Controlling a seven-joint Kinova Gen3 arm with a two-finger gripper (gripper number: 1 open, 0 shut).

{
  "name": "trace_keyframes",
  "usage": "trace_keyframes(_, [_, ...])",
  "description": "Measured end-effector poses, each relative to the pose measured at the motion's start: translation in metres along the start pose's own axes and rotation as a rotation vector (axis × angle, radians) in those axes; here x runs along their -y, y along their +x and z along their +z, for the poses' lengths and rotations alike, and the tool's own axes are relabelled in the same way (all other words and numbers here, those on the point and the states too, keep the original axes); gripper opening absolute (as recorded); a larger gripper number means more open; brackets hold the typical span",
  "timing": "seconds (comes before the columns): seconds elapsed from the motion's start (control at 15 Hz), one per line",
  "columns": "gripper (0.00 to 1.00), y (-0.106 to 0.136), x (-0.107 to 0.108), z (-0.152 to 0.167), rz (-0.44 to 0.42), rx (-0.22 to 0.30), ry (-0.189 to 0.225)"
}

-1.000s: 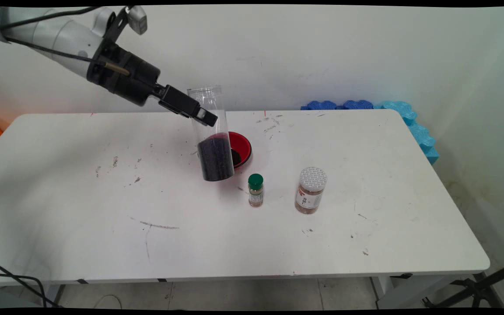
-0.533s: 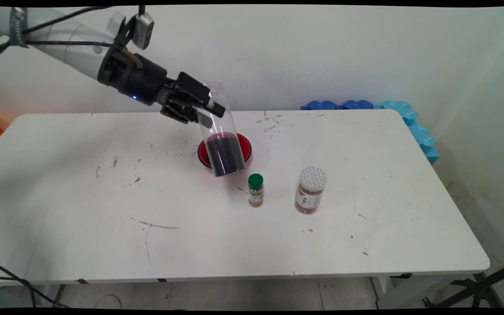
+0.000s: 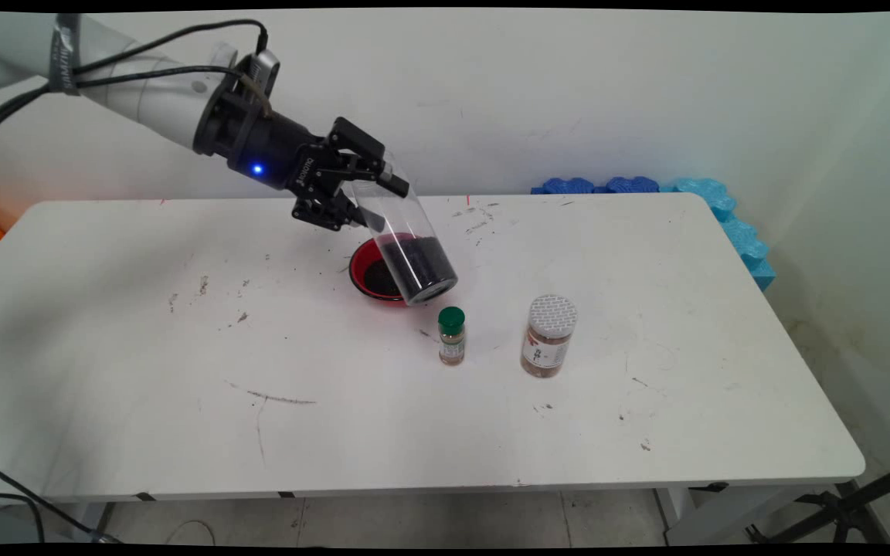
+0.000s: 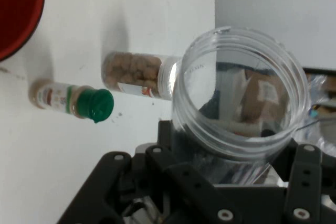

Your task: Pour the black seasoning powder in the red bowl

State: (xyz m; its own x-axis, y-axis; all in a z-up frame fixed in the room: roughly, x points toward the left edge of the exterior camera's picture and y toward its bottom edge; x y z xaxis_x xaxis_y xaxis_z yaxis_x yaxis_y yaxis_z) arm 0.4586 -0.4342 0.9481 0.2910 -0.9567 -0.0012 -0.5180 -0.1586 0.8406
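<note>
One tool [image 3: 364,189], clenched on one clear plastic jar [image 3: 406,239] partly filled with dark grains; the jar is tilted, held above one red bowl [image 3: 364,270] on the white desk [image 3: 182,347]. Near the bowl stand two upright bottles: one small green-capped spice bottle [image 3: 451,336] and one larger white-capped jar [image 3: 548,336], apart from each other.

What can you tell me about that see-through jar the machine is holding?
The jar is a tall clear plastic cylinder with a wide threaded mouth and no lid. Its lower part holds dark, nearly black grains. The gripper clamps it near the open end and holds it off the table, tilted, base down to the right, in front of the red bowl. Nothing else touches it.
</note>
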Motion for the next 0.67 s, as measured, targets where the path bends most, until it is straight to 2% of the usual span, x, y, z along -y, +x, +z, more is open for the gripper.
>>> trace_keyframes(0.4, [0.0,0.012,0.013,0.012,-0.255,-0.024,-0.017])
trace_keyframes(0.67, [0.0,0.019,0.023,0.019,-0.393,-0.039,-0.027])
